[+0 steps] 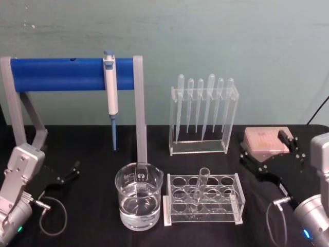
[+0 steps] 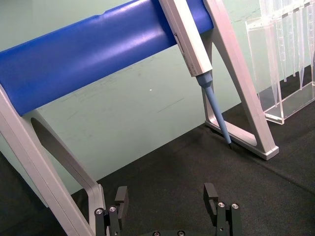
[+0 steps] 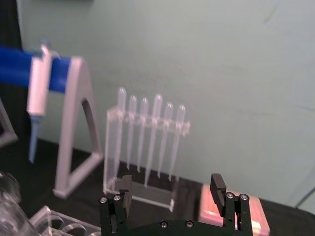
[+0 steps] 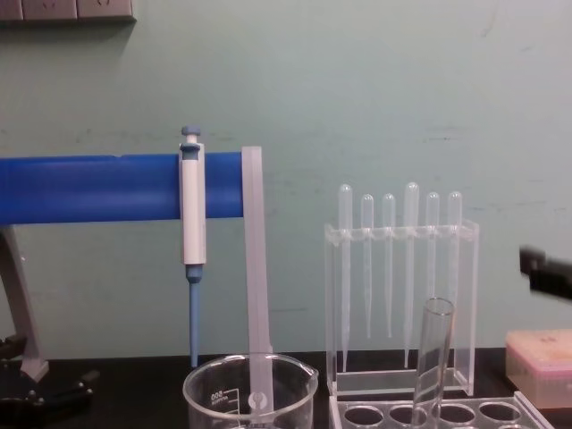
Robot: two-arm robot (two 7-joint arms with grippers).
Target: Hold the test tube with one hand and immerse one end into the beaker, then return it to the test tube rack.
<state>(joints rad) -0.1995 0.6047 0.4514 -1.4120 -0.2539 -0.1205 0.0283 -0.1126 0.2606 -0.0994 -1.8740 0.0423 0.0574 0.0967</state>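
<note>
Both black two-fingered grippers, left (image 2: pixel 167 204) and right (image 3: pixel 172 194), sit with fingers apart and empty. Just right of the wide clear glass beaker (image 1: pixel 139 203), the clear round-bottomed test tube (image 1: pixel 199 191) leans in its acrylic rack (image 1: pixel 203 199); a skewed grasp might tip it or drag the rack.

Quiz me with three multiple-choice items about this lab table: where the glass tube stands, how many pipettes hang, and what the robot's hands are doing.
1. The clear glass test tube stands:
A in the beaker
B in the clear plastic rack
C in a hand

2. Slim plastic pipettes hanging:
A four
B six
C eight

3. The black two-fingered left hand and right hand are:
A open, empty
B shut on the tube
C in the wide clear glass beaker

Answers: B, it leans in a rack hole; B, six bulbs show; A, fingers apart, nothing between.
</note>
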